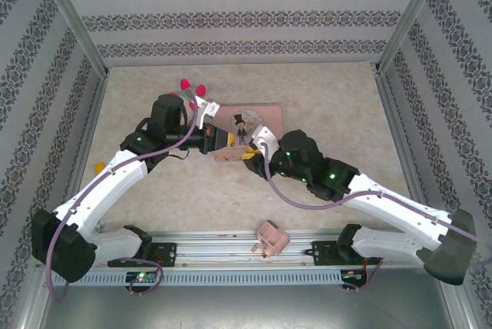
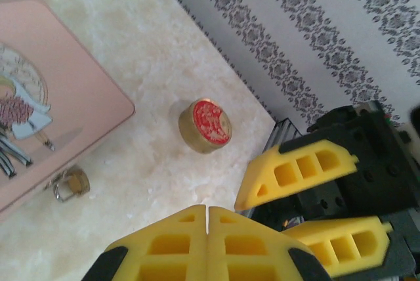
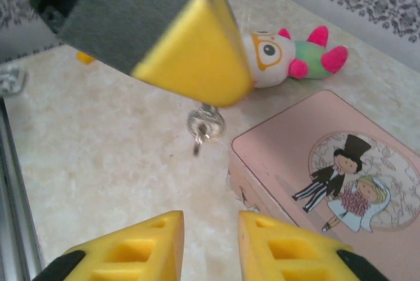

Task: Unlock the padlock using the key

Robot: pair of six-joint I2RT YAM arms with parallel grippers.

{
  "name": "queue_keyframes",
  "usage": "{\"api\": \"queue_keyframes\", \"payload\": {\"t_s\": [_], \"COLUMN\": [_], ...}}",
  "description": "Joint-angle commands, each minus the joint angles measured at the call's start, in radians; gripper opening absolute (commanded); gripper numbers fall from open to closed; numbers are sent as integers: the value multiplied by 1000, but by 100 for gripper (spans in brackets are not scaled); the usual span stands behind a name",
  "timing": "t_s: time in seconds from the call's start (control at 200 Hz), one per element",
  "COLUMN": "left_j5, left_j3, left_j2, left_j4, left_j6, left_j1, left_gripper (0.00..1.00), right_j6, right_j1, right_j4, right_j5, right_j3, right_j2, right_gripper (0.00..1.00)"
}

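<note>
The padlock (image 3: 205, 123), tiny and brass with a silver shackle, lies on the table beside the pink tin (image 3: 308, 163). It also sits against the tin's edge in the left wrist view (image 2: 72, 182). The key sticks out of my left gripper's fingertips. My left gripper (image 2: 207, 210) is shut with the key's round silver head showing at its fingertips. My right gripper (image 3: 210, 235) is open, short of the padlock, with nothing between its pads. From above, both grippers (image 1: 223, 141) (image 1: 250, 156) meet at the tin's front.
A round brass disc with a red top (image 2: 205, 125) lies near the right gripper's fingers (image 2: 295, 171). A plush toy (image 3: 282, 54) lies behind the tin. A pink plug-like block (image 1: 270, 237) sits at the near edge. A small yellow item (image 1: 100, 166) is at the left.
</note>
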State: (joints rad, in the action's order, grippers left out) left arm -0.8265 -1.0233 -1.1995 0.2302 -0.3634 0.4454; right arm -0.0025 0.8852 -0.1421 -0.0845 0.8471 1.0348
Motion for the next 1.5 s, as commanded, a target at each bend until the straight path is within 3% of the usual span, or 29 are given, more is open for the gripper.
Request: {"api": "queue_keyframes", "payload": {"t_s": [0.0,0.24,0.435,0.615,1.494], "left_j5": [-24,-135,-173,-195,-205], "left_j3": [24,51,57,54,60], "left_j2": [11,-8,6,9,14], "left_j4": [-189,-340,-374,-383,-453], "left_j6": [-4,-35,-29,-34,-91], "left_j1": [8,8,8,7,8], "left_gripper": [0,0,0,0,0], "right_j6": [126,515,629,656,653], "right_j1": [-46,-256,-284,-279,-278], "right_j4": [98,502,644,683,712], "right_j5": [-79,-518,-652,-697,-652], "right_j3": [-48,-138,-106,-72,-109], "right_j2": [-50,-57,-10,44,86], "right_gripper": [32,41,44,43,34]}}
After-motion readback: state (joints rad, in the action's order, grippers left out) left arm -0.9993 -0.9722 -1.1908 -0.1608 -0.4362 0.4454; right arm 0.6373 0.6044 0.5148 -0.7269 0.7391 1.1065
